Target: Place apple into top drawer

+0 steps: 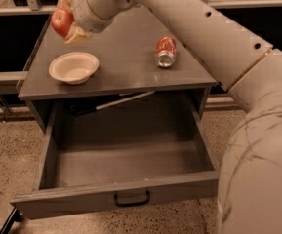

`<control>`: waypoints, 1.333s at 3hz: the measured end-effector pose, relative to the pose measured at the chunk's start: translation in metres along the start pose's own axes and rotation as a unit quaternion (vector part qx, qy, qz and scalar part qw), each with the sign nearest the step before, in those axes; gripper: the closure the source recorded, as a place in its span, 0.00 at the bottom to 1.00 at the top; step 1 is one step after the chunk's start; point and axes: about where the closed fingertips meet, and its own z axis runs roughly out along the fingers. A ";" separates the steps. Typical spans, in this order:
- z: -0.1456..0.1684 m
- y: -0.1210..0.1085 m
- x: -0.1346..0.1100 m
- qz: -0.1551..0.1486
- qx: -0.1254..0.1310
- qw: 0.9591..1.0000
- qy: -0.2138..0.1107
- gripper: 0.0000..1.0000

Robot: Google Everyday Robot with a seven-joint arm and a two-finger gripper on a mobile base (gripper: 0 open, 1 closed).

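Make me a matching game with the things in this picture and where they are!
1. small round red-orange apple
2. shallow white bowl
3. red-and-silver soda can
4. wide grey metal top drawer

A. pulled open
B. lying on its side, right part of the grey cabinet top
C. held in the robot's hand, in the air over the top's left side
D. sitting upright on the top, left part

Pairs: 1-C, 2-D, 3-B, 4-A

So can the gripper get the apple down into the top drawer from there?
Probably yes. The gripper holds the apple above the cabinet top, near the bowl; the top drawer is pulled open in front, with nothing visibly blocking the way down.
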 end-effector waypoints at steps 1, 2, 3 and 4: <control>0.017 0.015 0.003 0.004 -0.020 1.000 -0.002 1.00; 0.026 0.015 -0.001 -0.024 -0.059 0.998 -0.020 1.00; 0.039 0.049 -0.018 -0.091 -0.148 0.984 -0.033 1.00; 0.028 0.116 -0.019 -0.152 -0.271 0.950 -0.007 1.00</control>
